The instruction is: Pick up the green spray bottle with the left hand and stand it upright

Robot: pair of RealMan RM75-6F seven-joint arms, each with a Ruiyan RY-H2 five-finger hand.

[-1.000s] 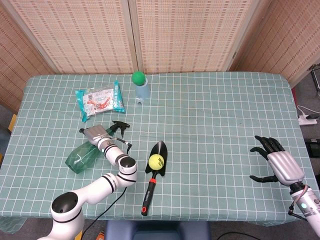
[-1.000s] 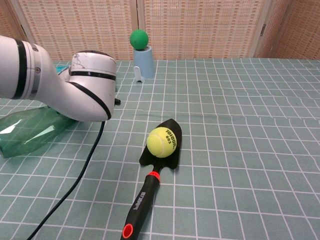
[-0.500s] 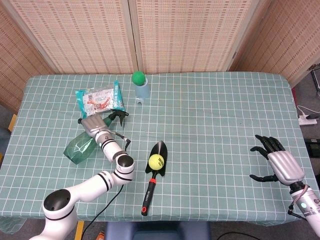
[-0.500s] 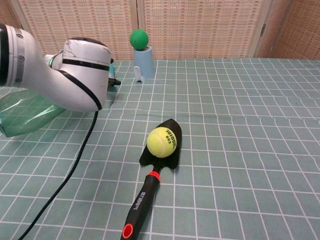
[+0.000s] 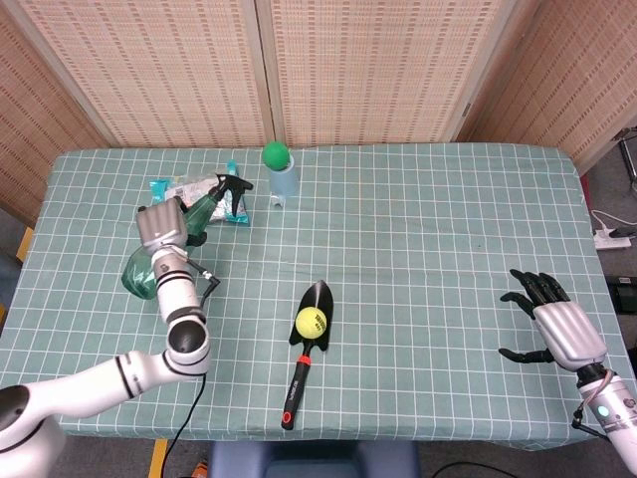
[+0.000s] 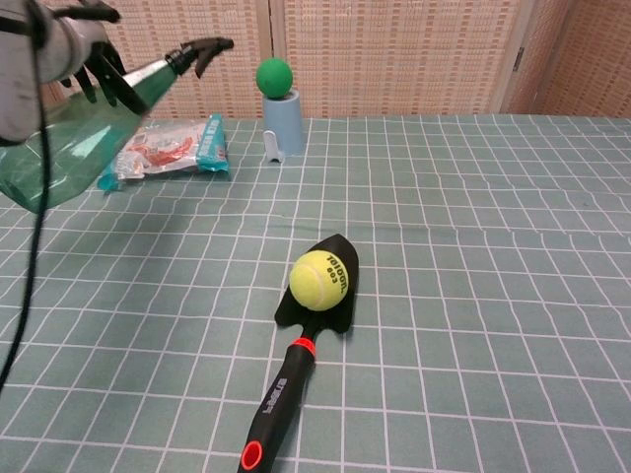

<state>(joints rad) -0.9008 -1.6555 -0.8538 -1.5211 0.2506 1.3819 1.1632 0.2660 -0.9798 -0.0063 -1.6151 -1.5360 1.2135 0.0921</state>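
- My left hand (image 5: 162, 227) grips the green spray bottle (image 6: 69, 158), now lifted off the checked tablecloth (image 5: 418, 229) and tilted, black nozzle up toward the snack packet (image 6: 168, 148).
- The tennis ball (image 5: 312, 321) lies unmoved on the black trowel (image 5: 309, 344).
- My right hand (image 5: 552, 329) stays empty, fingers apart.

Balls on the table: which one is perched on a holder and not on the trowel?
The green ball, sitting atop the pale blue holder at the table's far side. The yellow tennis ball rests on the black trowel blade nearer the robot.
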